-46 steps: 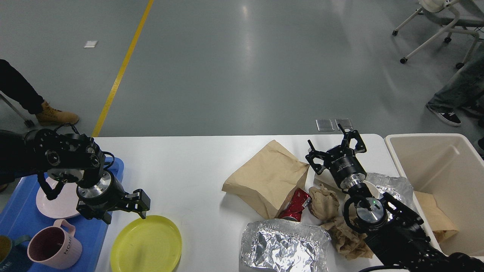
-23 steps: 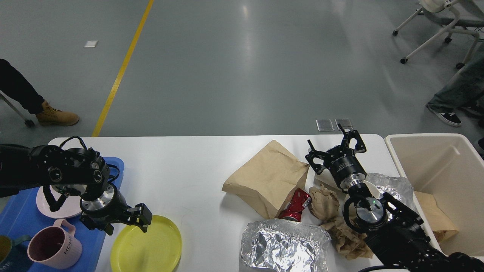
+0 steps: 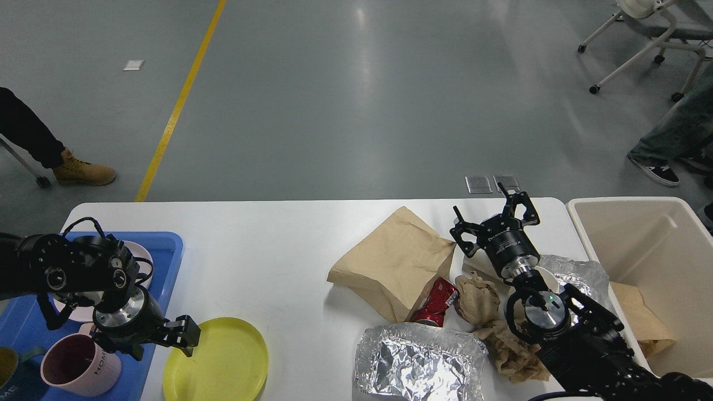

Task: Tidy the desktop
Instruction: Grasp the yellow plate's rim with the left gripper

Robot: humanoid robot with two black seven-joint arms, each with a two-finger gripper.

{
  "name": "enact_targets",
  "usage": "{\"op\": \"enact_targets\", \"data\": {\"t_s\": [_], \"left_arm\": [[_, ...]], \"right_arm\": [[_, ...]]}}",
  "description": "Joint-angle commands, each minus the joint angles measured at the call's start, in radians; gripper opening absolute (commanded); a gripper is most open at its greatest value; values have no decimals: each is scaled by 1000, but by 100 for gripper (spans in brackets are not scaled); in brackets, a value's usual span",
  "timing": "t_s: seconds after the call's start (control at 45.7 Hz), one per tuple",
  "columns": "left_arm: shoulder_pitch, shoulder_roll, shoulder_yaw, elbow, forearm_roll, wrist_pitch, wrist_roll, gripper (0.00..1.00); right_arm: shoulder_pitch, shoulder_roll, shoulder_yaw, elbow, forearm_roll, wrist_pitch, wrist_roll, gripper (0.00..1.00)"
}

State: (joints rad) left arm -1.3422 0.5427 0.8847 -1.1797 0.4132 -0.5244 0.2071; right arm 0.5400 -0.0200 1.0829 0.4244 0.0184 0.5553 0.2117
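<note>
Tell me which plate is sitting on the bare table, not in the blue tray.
The yellow plate, right beside the left hand. The pink plate sits inside the blue tray.

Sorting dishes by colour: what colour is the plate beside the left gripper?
Yellow: the plate on the desktop, clearest in the head view.

the middle of the desktop (image 3: 278, 250) is left bare between the yellow plate (image 3: 217, 365) and the paper bag (image 3: 395, 262). the right side is crowded with foil (image 3: 418, 362), a red can (image 3: 437, 303) and crumpled paper (image 3: 479, 298).
</note>
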Motion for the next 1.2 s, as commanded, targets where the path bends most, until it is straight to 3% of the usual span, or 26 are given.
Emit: {"op": "enact_targets", "data": {"t_s": [0.0,1.182], "left_arm": [[24,-3,-9,0,4,21,0,88],[101,-7,-73,5,16,69,24,87]], "right_arm": [[0,0,0,0,0,0,0,100],[0,0,0,0,0,0,0,100]]}}
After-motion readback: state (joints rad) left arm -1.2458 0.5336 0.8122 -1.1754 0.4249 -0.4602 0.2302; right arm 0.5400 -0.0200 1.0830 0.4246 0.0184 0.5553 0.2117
